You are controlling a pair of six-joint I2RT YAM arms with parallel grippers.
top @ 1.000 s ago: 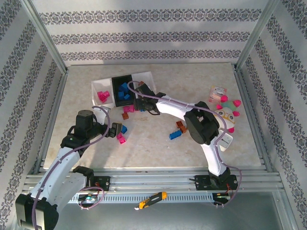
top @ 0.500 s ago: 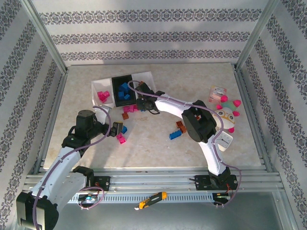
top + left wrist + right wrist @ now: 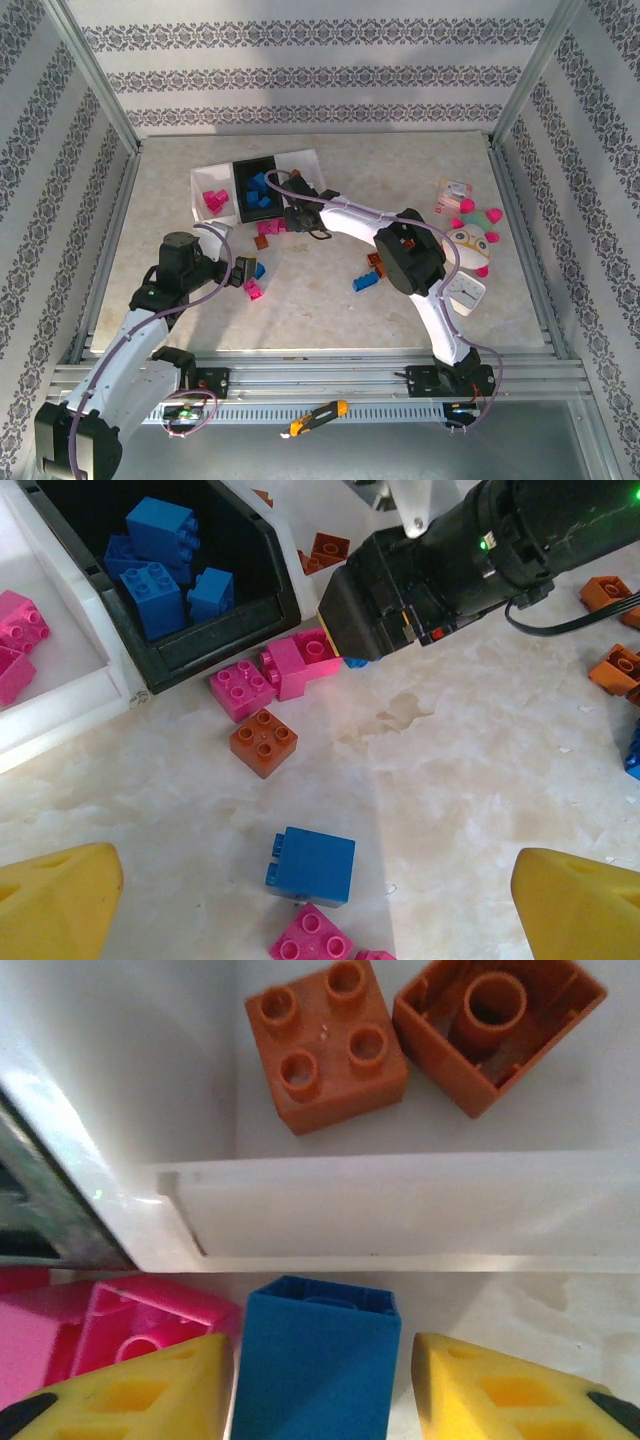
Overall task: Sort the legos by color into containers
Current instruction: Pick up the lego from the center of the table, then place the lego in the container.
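Outside white shallow plastic tray [image 3: 400, 1200]'s wall: small blue plastic brick [image 3: 318, 1345].
Right gripper [image 3: 320, 1385]: yellow fingers [image 3: 130, 1395] apart, straddling that brick, narrow gaps either side.
Left gripper [image 3: 320, 900]: fingers [image 3: 55, 905] spread wide, holding nothing.
Tray contents: two orange bricks [image 3: 325, 1045].

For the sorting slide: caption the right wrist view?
Yellow jaws straddle a blue plastic brick beside a shallow white rectangular tray holding two orange plastic bricks.
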